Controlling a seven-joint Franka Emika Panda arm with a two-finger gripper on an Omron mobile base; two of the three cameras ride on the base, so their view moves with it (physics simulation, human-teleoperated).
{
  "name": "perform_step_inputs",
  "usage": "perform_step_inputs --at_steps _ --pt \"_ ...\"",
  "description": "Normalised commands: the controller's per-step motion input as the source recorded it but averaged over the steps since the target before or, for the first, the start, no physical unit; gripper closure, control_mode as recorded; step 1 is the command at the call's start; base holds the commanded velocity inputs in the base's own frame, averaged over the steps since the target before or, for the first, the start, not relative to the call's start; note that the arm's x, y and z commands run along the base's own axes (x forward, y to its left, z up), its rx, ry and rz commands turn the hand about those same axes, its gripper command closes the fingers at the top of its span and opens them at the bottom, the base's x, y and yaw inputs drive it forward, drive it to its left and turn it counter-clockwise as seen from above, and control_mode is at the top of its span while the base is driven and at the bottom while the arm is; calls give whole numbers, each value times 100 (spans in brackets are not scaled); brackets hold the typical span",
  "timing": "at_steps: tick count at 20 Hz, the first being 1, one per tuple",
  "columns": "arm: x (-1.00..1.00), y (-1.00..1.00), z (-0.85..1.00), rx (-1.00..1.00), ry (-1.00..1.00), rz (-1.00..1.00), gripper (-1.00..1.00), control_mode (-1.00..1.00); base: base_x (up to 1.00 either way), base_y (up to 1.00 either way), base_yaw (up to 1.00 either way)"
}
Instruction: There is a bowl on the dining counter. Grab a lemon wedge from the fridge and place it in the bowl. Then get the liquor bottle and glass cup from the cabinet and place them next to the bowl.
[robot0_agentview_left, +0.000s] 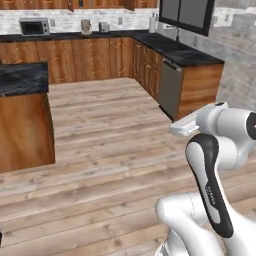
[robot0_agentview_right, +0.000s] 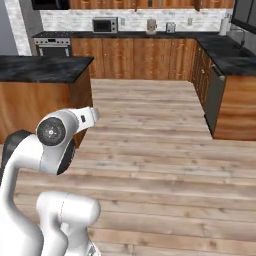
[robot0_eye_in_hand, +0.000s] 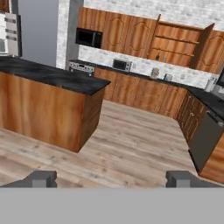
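My gripper (robot0_eye_in_hand: 112, 179) is open, its two dark fingertips (robot0_eye_in_hand: 41, 178) wide apart with nothing between them, and it hangs above the wood floor facing the kitchen. On the far wall a wooden cabinet (robot0_eye_in_hand: 175, 43) stands with both doors swung open. Small dark items (robot0_eye_in_hand: 158, 56) sit on its lower shelf, too small to name as the liquor bottle or glass cup. The dark-topped island counter (robot0_eye_in_hand: 52, 76) is to my left. The bowl and the lemon wedge are out of view. I cannot make out the fridge for certain.
The island (robot0_agentview_left: 22, 77) (robot0_agentview_right: 42, 67) has wooden sides. A grey dishwasher (robot0_eye_in_hand: 205, 135) (robot0_agentview_left: 170, 87) sits in the right-hand counter run. A microwave (robot0_eye_in_hand: 120, 64) and a stove (robot0_agentview_right: 52, 47) line the back wall. Wide wood floor (robot0_agentview_right: 150, 150) lies between them.
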Motion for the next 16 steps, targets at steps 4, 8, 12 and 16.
perform_step_inputs --at_steps 4,8,12,16 --pt "0 0 0 0 0 0 -100 100 100 -30 0" --pt "0 0 0 0 0 0 -100 100 100 -34 1" --pt "0 0 0 0 0 0 -100 100 100 -36 0" --pt "0 0 0 0 0 0 -100 100 100 -33 0"
